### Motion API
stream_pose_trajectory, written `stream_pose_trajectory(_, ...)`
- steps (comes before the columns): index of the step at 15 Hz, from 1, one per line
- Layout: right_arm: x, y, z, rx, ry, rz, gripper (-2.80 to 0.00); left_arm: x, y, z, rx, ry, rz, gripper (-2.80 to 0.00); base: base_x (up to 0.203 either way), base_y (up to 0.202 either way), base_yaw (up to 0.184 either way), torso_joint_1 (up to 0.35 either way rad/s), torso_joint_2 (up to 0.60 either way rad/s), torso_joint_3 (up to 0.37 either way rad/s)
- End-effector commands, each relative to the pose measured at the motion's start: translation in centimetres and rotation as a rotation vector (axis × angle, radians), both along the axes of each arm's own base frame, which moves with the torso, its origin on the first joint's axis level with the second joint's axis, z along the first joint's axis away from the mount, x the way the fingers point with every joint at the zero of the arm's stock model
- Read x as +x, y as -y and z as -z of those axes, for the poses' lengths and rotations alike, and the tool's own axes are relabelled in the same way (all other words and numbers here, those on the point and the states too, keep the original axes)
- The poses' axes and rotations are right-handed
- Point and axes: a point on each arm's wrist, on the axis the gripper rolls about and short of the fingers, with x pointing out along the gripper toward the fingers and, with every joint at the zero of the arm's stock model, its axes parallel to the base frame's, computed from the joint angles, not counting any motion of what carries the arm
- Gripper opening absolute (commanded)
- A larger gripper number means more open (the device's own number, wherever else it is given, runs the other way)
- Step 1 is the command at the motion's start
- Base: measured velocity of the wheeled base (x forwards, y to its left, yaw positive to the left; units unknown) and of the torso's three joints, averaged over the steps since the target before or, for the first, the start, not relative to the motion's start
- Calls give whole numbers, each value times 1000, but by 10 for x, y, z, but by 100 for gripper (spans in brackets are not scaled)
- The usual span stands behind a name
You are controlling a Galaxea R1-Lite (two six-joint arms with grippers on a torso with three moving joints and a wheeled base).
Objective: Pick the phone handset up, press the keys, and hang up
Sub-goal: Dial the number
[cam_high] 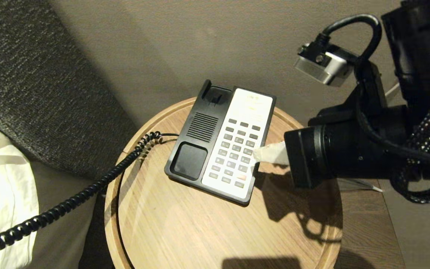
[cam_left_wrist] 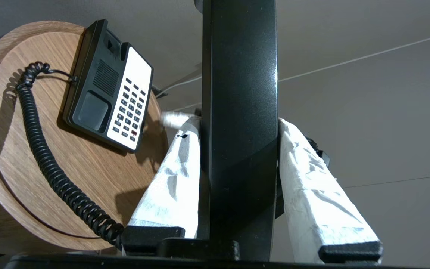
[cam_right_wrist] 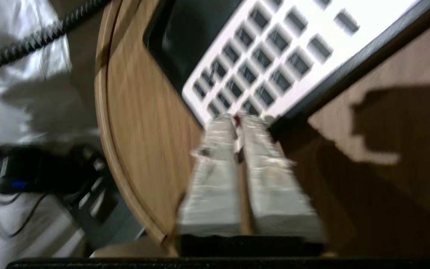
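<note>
We see the left pincer (cam_left_wrist: pixel 237 142) clamping the phone handset (cam_left_wrist: pixel 239 93); the right pincer (cam_high: pixel 256 154), nearly closed, meets the phone base (cam_high: pixel 220 144) keypad mid-frame.

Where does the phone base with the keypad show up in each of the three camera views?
Head view: the phone base sits mid-frame on the round wooden table, with the right gripper at its keypad edge.
Left wrist view: upper left, beside the phone handset held by the left gripper.
Right wrist view: across the top, just beyond the fingertips.
Shared landmark: the coiled cord.
</note>
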Motion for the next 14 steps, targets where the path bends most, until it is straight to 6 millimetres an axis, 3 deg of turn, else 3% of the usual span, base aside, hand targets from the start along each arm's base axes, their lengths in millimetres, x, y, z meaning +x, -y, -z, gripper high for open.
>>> stream_pose_trajectory(1,-7,2,9,-26,-29,-29,0,0,0,0,-4,-4,1,-280,0,0,0,0,0,0)
stream_pose_trajectory(12,-4,-14,20,-46,-30,-56,0,-2,-2,-2,-13,6,2,-280,0,0,0,0,0,0)
stream_pose_trajectory(13,-2,-18,20,-34,-21,-57,-280,-2,-2,-2,-13,6,2,-280,0,0,0,0,0,0)
stream_pose_trajectory(14,0,-20,20,-28,-18,-57,-280,-2,-2,-2,-13,6,2,-280,0,0,0,0,0,0)
